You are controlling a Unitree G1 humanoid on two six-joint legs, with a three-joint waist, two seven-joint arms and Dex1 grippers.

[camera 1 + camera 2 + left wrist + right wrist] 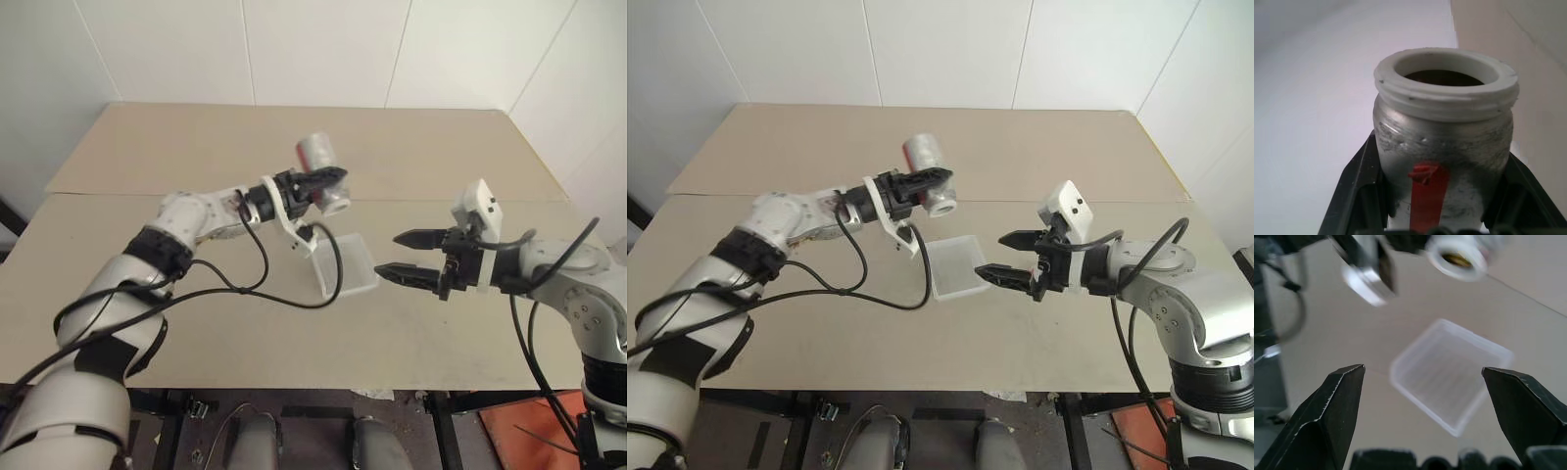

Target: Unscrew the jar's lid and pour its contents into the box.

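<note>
My left gripper [328, 182] is shut on the jar [317, 154], a small silver-grey cylinder with a red label. It holds the jar tipped over, above the table. The jar's white threaded mouth [1445, 81] is bare and points toward the box [351, 262], a shallow translucent white tray just below it. Inside the mouth [1456, 259] something brown shows. My right gripper [388, 255] hovers just right of the box, open, with nothing between its fingers [1332, 401]. The lid is out of view.
The beige table [196, 147] has a seam across its middle and stands against white walls. A black cable [257, 284] loops from my left wrist back along the arm. An orange object [519, 431] lies below the table's front right edge.
</note>
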